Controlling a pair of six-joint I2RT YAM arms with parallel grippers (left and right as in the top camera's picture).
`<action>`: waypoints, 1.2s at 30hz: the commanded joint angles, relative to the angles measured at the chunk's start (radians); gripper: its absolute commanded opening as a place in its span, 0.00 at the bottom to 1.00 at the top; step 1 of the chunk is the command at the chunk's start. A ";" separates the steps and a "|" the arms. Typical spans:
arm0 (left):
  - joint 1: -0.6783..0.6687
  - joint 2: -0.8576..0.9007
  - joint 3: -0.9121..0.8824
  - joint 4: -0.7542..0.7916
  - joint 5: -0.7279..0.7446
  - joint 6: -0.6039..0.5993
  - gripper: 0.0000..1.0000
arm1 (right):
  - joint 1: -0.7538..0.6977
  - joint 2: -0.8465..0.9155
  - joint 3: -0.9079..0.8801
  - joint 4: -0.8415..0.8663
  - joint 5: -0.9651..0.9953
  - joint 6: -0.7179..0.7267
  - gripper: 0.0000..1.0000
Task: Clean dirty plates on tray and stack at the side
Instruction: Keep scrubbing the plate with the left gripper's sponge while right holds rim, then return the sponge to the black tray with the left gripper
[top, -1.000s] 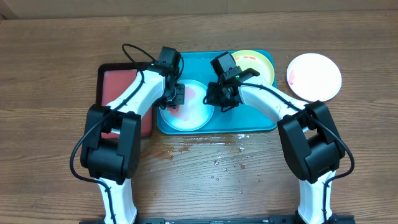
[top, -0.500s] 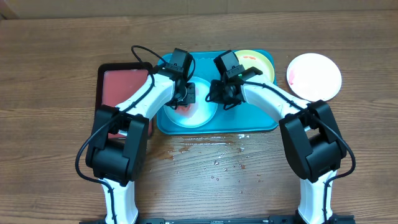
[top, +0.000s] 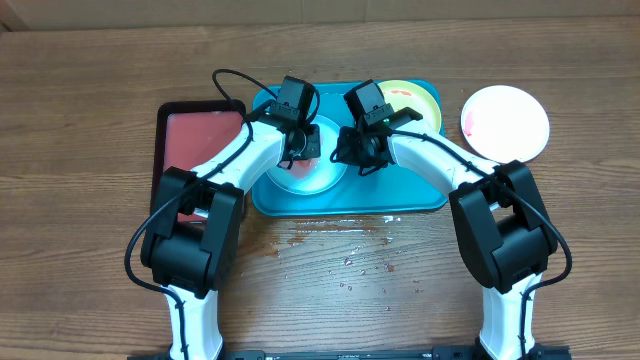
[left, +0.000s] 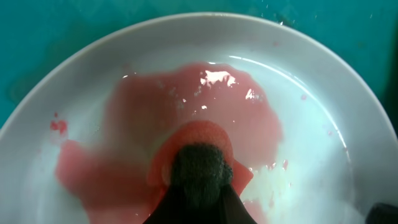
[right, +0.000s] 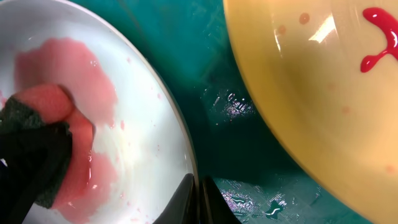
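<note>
Left wrist view: my left gripper (left: 198, 200) pinches a sponge (left: 198, 155) down on the sauce-smeared light blue plate (left: 311, 74). My right gripper (right: 199, 196) clamps that plate's rim, on the tray (right: 205, 62) beside the yellow-green plate (right: 311, 99).

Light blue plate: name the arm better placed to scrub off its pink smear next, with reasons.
Left. The left gripper presses the sponge into the smear; the right gripper pinches the rim of the plate, steadying it.

No text, label, brand or number can be read anywhere.
</note>
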 joint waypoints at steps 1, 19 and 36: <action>0.026 0.031 -0.011 0.021 -0.015 -0.015 0.04 | 0.008 -0.002 -0.003 0.003 -0.012 0.011 0.04; 0.125 0.031 -0.003 -0.076 -0.010 -0.013 0.04 | 0.007 -0.002 -0.003 -0.005 -0.012 0.011 0.04; 0.122 -0.405 0.042 -0.221 -0.085 0.142 0.04 | 0.007 -0.002 -0.003 -0.005 -0.012 0.011 0.04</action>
